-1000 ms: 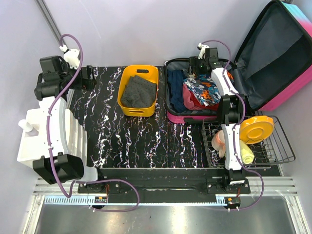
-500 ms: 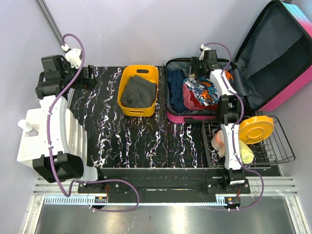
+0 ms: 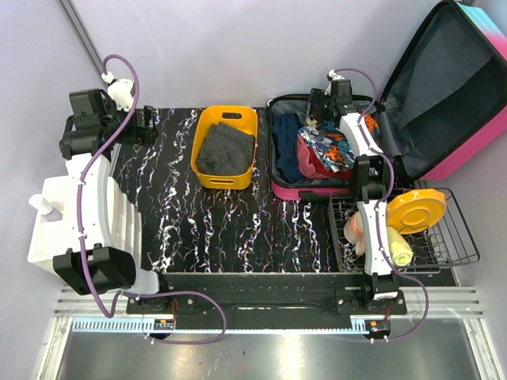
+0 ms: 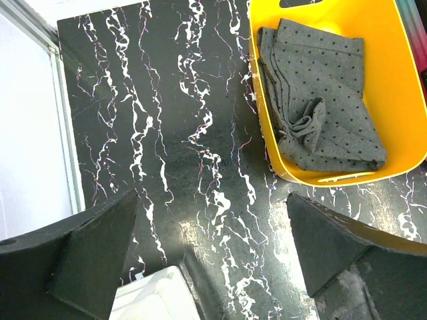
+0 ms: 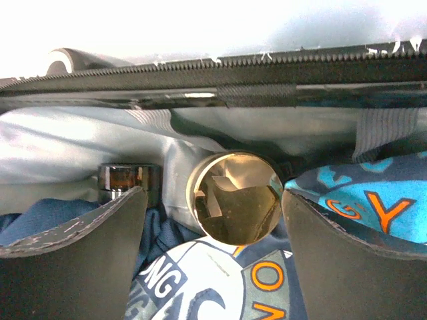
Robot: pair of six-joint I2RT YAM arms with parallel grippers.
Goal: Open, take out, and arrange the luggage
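Luggage sits at the upper right of the overhead view. Its lid is swung open and leans right with the dark lining exposed, and the frame edge cuts off the lid's far corner. The base holds crumpled clothes, partly covered by the right arm. The right gripper hangs inside the base at its far wall, fingers spread wide and grasping nothing. In the right wrist view, the right gripper frames a round gold cap; what the cap belongs to is buried in cloth. A dark jar stands left of the cap, half hidden behind the left finger. The zipper runs across the top. On the blue fabric the orange letters "G Y" can be read. On the white patch "ONG" and an orange "O" can be made out. The left gripper is released and empty above the table at the upper left of the overhead view. The yellow bin, cropped at the frame's right edge, holds a grey dotted cloth. The contents of the wire rack at lower right are hard to make out.
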